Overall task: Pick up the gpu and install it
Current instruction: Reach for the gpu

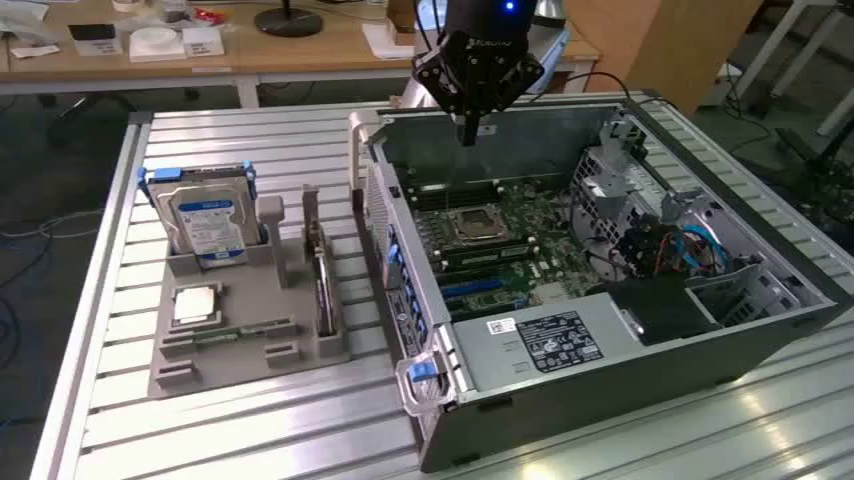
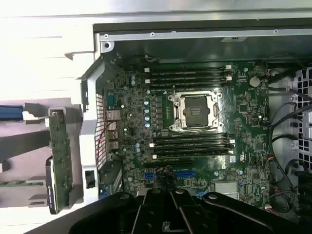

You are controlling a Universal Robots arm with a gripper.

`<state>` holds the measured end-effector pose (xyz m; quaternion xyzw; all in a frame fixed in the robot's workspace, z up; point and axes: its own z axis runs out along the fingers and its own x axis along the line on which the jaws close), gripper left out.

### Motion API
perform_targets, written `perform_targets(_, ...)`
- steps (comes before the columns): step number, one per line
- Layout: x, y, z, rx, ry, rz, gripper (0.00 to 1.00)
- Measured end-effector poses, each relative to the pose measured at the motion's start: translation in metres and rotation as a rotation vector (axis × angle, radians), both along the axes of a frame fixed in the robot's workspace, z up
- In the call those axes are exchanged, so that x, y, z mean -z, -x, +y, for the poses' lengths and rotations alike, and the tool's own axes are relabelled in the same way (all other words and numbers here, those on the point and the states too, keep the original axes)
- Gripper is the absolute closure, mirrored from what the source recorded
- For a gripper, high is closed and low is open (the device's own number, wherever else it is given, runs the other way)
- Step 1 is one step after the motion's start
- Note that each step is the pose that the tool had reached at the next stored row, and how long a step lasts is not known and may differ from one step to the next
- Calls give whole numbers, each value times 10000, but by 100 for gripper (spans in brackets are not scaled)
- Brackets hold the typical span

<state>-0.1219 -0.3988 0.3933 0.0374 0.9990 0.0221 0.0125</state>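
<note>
We find the gpu (image 1: 318,262) on edge in the grey holder (image 1: 230,368), the gripper (image 1: 467,133) closed and empty over the open case (image 1: 601,410).
For a good pick, we judge, it should meet the card's top edge squarely; the holder also keeps a hard drive (image 1: 203,215), a processor (image 1: 196,303) and a memory stick (image 1: 240,331).

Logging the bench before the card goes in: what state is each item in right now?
hand: shut, empty, hovering over the computer case
gpu: standing on edge in the grey holder, not gripped
hard drive: upright in the holder
processor chip: lying flat on the holder
memory stick: lying in a holder slot
computer case: side open, motherboard exposed
</note>
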Motion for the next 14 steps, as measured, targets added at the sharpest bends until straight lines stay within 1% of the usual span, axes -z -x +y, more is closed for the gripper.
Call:
perform_targets(8, 1, 3, 0, 0, -1, -1, 89)
perform_targets(14, 0, 40, 0, 0, 1, 0, 89)
